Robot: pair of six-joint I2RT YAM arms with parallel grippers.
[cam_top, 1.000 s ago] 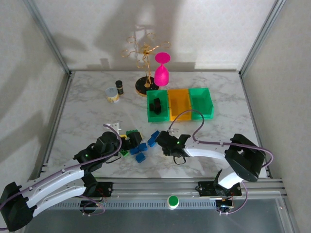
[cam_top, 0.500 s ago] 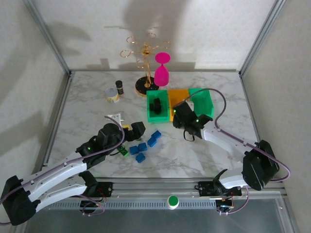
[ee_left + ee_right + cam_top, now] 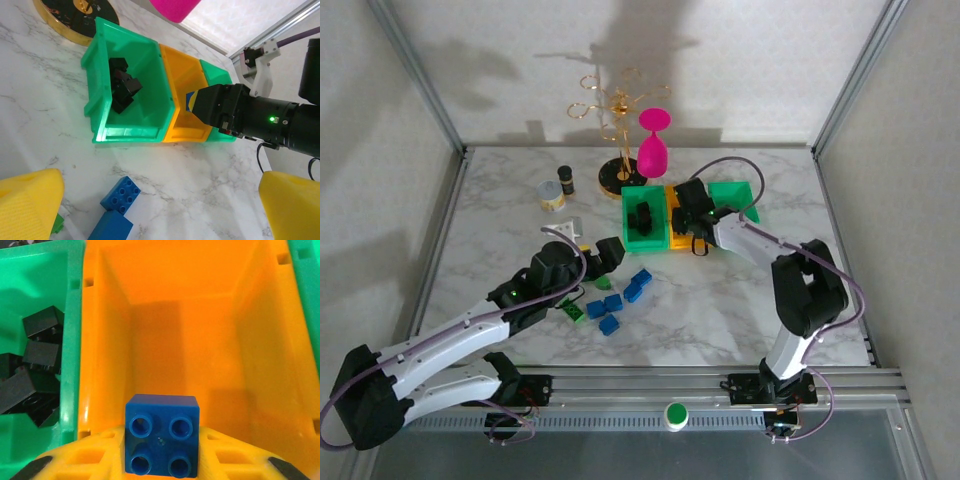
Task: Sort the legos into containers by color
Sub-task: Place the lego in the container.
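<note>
My right gripper (image 3: 688, 222) hangs over the orange bin (image 3: 180, 330), shut on a blue lego (image 3: 162, 435) held between its yellow fingers (image 3: 90, 460). The left green bin (image 3: 130, 132) holds several black legos (image 3: 122, 87). The right green bin (image 3: 735, 200) sits to the right of the orange one. My left gripper (image 3: 610, 255) is open with nothing between its fingers (image 3: 30, 205), above loose blue legos (image 3: 120, 195). More blue legos (image 3: 610, 305) and a green lego (image 3: 570, 311) lie on the marble table in front of the bins.
A gold stand with a pink glass (image 3: 653, 150) rises just behind the bins. A tin can (image 3: 552, 196) and a small dark jar (image 3: 565, 180) stand at the back left. A small white piece (image 3: 570, 228) sits on my left arm.
My right gripper has carried the blue lego from the table up and back to above the orange bin. My left gripper has moved forward and up.
</note>
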